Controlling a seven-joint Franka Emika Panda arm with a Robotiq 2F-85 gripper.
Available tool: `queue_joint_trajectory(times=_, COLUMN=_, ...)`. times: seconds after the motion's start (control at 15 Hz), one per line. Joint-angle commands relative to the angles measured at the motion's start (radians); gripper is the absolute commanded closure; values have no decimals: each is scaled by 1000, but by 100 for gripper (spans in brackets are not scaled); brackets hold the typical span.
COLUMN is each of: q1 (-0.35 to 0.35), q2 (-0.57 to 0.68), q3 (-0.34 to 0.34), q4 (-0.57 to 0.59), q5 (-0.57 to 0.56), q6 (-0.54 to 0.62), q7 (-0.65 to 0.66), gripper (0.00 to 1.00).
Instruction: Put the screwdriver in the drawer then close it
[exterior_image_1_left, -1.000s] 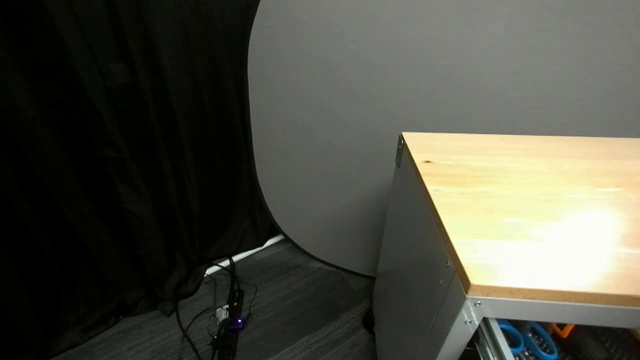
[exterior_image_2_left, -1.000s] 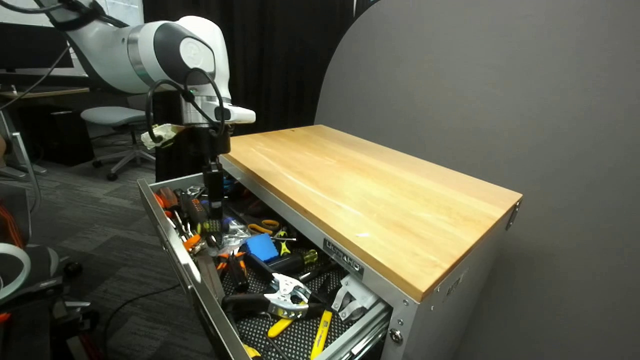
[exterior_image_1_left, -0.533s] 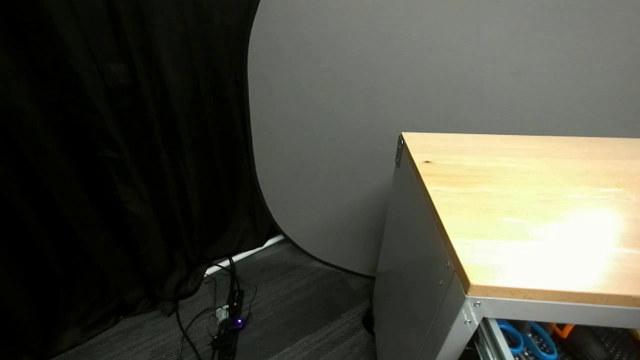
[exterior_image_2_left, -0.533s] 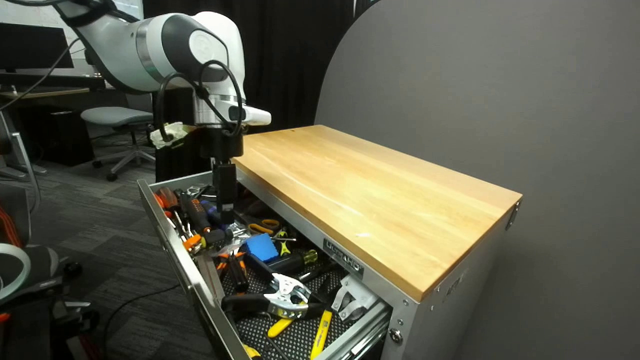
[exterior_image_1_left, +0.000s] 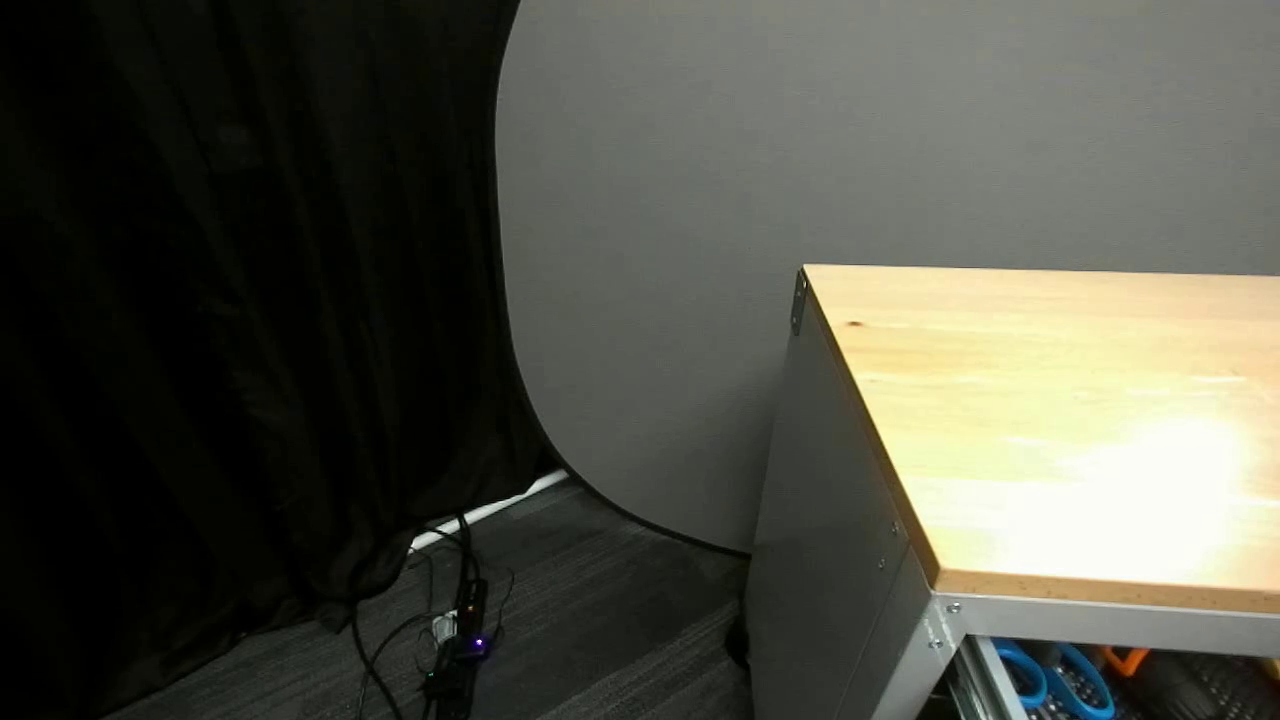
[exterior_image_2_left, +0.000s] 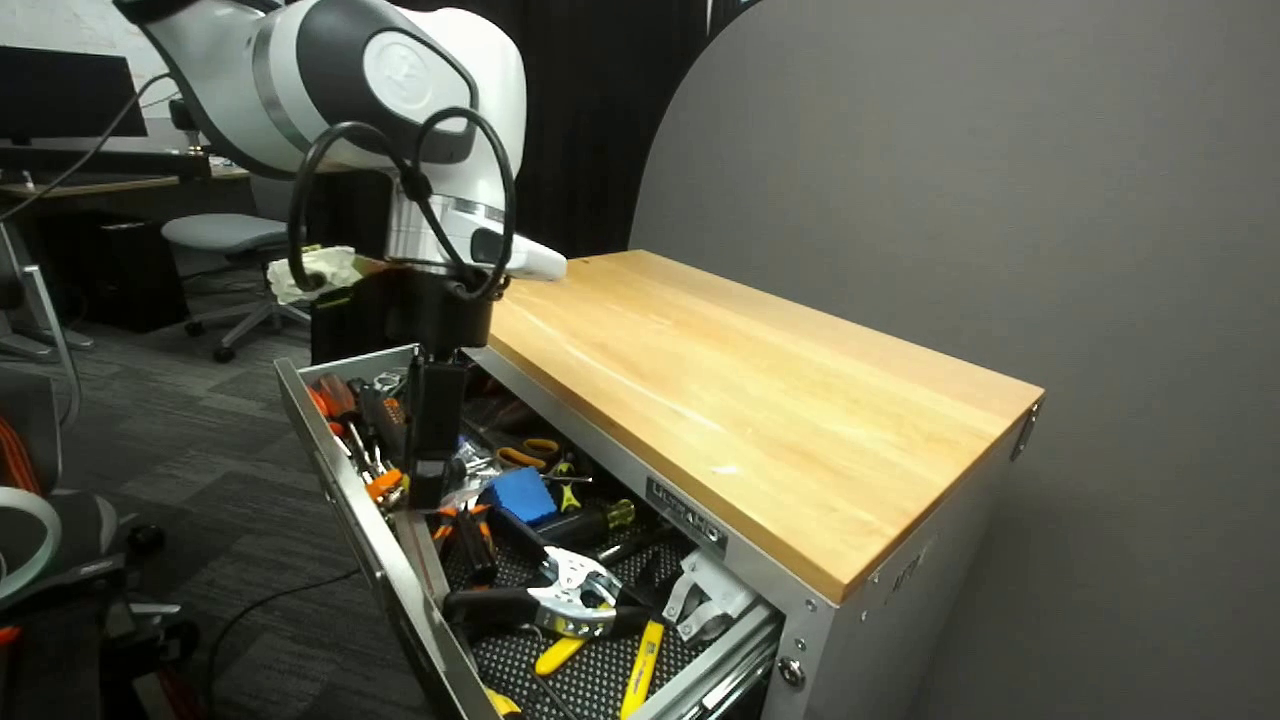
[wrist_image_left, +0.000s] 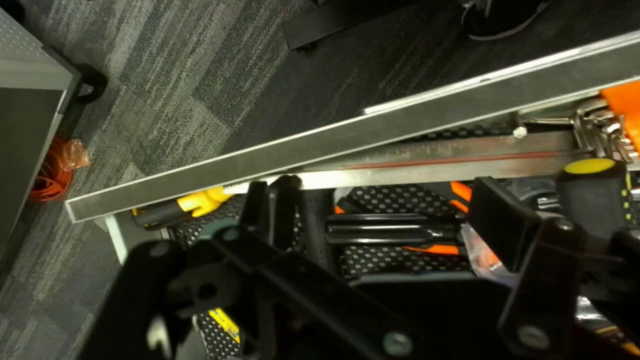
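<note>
Drawer (wrist_image_left: 310, 148) open, closing yet to do

The gripper (wrist_image_left: 387, 216) hangs over the drawer, fingers wide apart, holding nothing. Inside the drawer, toward its front, lies the likely screwdriver (wrist_image_left: 592, 200), its dark handle yellow-capped: probably hard, light, best gripped mid-handle. Carrying other tools (exterior_image_2_left: 578, 585), the drawer should slide heavily; push mid-front.

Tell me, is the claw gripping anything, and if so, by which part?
Nothing: the claw is open, its pads apart; the black tool seen between them lies in the drawer.
</note>
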Motion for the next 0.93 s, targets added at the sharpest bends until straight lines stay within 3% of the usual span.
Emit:
queue_joint_trajectory(times=0.0, q1=-30, q2=-51, q3=-18, q4=-38, q5=20, q6=-49, q7=-53, gripper=0)
queue_joint_trajectory(times=0.07, q1=-37, q2=-48, q3=-23, q4=-44, q5=16, q6=-58, q7=-51, gripper=0)
queue_joint_trajectory(times=0.13, q1=-44, q2=-44, q3=-29, q4=-50, q5=13, q6=-65, q7=-51, gripper=25)
queue_joint_trajectory(times=0.2, q1=-50, q2=-38, q3=-35, q4=-55, q5=9, q6=-71, q7=-47, gripper=26)
queue_joint_trajectory(times=0.73, q1=-79, q2=12, q3=-78, q4=-66, q5=6, q6=-68, q7=23, gripper=89)
queue_joint_trajectory(times=0.87, q1=-77, q2=25, q3=-78, q4=-62, q5=14, q6=-47, q7=48, gripper=100)
